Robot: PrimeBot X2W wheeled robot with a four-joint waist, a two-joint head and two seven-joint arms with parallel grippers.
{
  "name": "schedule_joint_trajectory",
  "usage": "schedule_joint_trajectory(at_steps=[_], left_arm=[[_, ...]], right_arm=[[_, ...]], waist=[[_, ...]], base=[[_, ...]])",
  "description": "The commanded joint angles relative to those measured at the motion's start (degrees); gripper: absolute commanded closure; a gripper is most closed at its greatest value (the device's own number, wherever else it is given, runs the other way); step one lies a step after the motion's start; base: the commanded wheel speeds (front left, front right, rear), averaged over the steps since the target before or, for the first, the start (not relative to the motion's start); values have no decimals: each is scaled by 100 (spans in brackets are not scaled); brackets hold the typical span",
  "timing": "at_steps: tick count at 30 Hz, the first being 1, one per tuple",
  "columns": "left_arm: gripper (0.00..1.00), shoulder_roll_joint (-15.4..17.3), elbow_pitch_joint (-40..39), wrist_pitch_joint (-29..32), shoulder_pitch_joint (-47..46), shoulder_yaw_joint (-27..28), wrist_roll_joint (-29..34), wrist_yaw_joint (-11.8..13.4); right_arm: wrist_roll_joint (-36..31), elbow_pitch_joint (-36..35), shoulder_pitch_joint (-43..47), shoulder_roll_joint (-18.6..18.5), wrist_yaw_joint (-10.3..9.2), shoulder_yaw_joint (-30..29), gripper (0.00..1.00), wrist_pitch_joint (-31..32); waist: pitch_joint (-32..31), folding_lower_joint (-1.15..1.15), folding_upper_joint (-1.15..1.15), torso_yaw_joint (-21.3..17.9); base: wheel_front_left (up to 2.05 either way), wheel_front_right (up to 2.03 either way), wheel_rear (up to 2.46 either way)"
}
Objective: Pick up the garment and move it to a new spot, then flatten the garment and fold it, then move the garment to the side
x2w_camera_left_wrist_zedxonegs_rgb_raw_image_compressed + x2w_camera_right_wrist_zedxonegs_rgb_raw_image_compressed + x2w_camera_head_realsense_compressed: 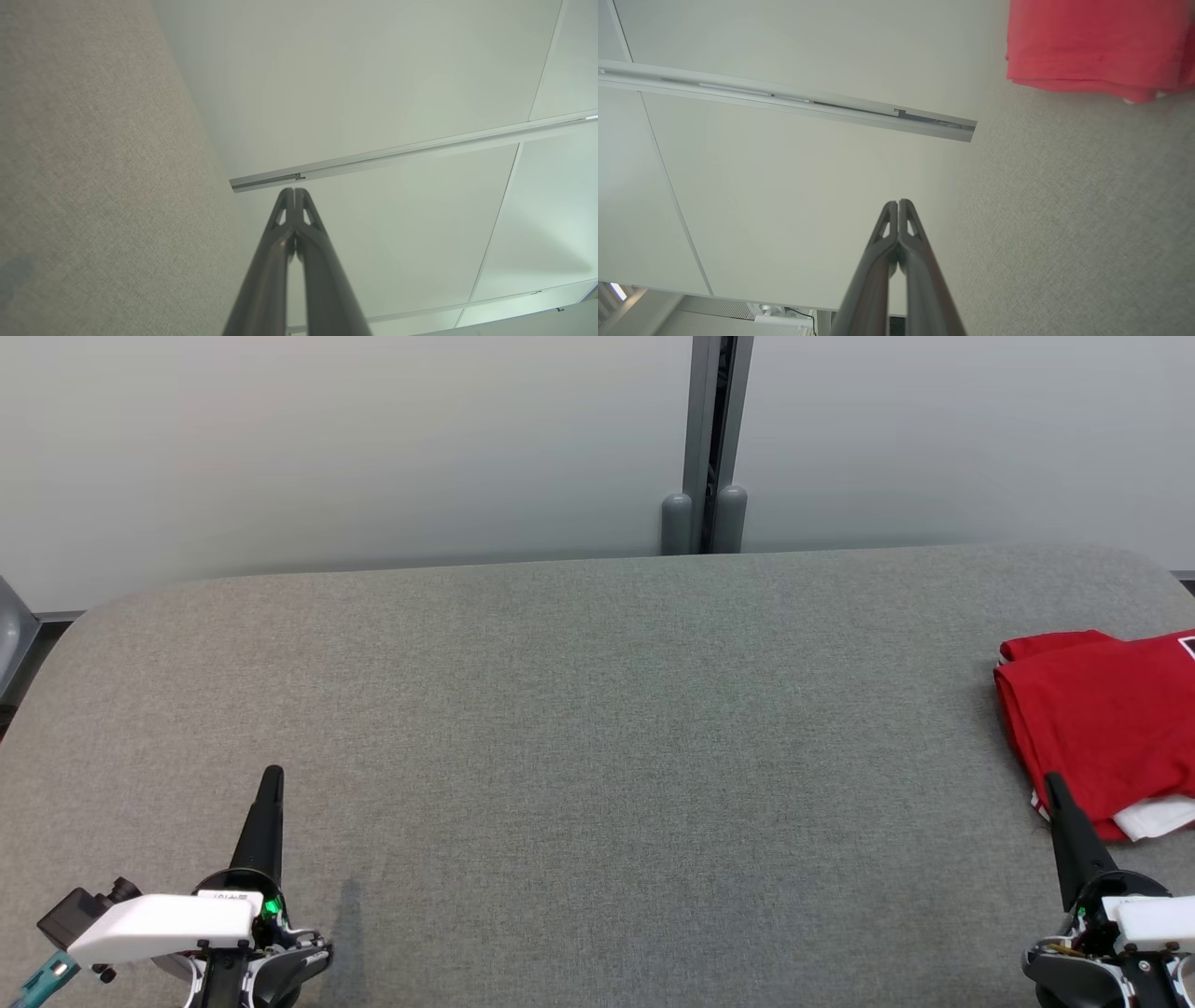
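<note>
The garment point(1106, 728) is a red shirt with a white inner layer, lying folded at the right edge of the grey table point(579, 728); its red hem point(1092, 46) fills the top right of the right wrist view. My right gripper point(1055, 782) is shut at the lower right, tip just in front of the garment's near edge, holding nothing. Both of its fingers point(899, 205) press together. My left gripper point(273, 775) is shut at the lower left, far from the garment, with empty fingers point(294, 192).
A pale wall with a grey vertical post point(711, 448) runs behind the table. The table's rounded far corners and left edge point(56, 644) are in sight. A metal rail point(411, 151) crosses the wall panels.
</note>
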Motion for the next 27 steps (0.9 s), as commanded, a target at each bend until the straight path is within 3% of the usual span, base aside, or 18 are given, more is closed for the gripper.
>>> schedule_joint_trajectory(at_steps=[1,19,27], left_arm=[[100,30,4,44,-128,52,-92,-47],[100,-33,55,214,-212,184,-730,-155],[100,-35,54,212,-215,187,-721,-150]], right_arm=[[103,-2,-93,-8,2,-38,100,29],[777,159,-184,50,2,-78,100,127],[752,156,-178,49,2,-81,100,137]], waist=[[-1,0,0,0],[-31,0,0,-3],[-31,0,0,-3]], base=[[0,0,0],[0,0,0],[0,0,0]])
